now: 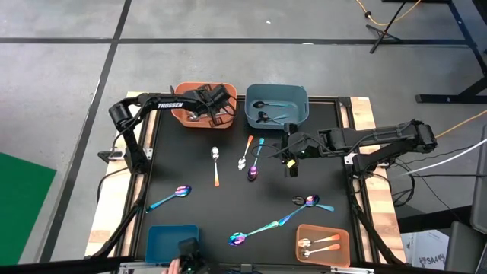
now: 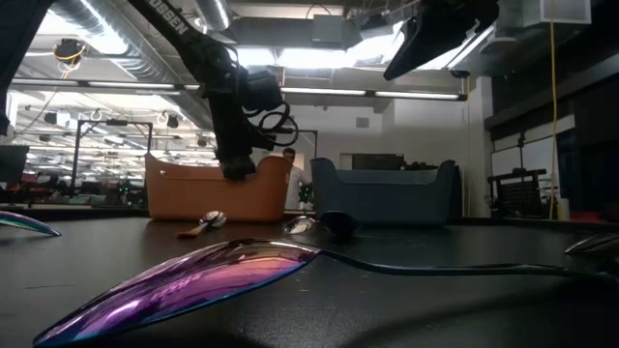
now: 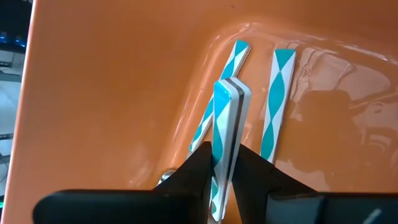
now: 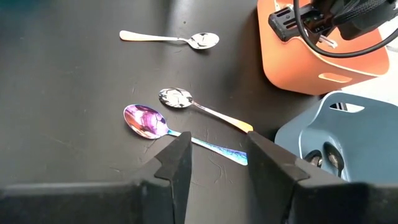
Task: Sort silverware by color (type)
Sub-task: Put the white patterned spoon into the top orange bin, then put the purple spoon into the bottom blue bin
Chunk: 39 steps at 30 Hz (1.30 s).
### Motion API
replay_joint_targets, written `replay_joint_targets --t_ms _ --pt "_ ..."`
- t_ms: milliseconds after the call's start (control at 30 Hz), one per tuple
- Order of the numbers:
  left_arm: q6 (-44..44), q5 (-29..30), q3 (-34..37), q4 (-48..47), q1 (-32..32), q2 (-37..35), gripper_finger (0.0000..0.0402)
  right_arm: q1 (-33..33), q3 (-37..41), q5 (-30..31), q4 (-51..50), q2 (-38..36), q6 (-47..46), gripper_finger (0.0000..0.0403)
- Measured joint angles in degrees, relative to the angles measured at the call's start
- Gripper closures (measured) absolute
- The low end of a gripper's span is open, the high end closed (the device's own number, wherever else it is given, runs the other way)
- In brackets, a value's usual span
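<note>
- The left gripper [image 3: 224, 165] reaches down inside the far orange plastic bin [image 1: 181, 114], its fingers clamped on a thin teal-and-white striped handle [image 3: 225, 124]; similar striped handles [image 3: 277, 99] already lie there.
- The right gripper [image 4: 214, 152] hangs with fingers spread, empty, over an iridescent purple spoon [image 4: 144, 121] mid-table.
- Sorted: black spoons [image 1: 268, 116] in the far blue bin [image 1: 300, 95], orange-handled spoons [image 1: 319, 243] in the near orange tray [image 1: 344, 232].
- Left: about eight spoons loose on the black table [image 1: 190, 221], so I judge the task past halfway.

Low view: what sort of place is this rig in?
Probably an open lab or workshop: exposed ceiling ducts, strip lights, a person standing behind the orange bin.
</note>
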State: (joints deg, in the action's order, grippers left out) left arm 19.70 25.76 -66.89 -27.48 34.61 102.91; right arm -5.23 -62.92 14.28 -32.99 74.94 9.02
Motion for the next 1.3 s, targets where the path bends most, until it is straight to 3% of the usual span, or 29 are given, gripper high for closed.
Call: replay_joint_targets --t_ms 433,1300 --pt "0.0 0.0 0.0 0.1 0.0 0.0 0.0295 0.0 0.0 0.0 0.0 0.0 0.0 0.0262" --pt "-0.1 0.0 0.0 0.1 0.0 0.0 0.0291 0.0 0.0 -0.1 -0.1 0.0 0.0 0.0262"
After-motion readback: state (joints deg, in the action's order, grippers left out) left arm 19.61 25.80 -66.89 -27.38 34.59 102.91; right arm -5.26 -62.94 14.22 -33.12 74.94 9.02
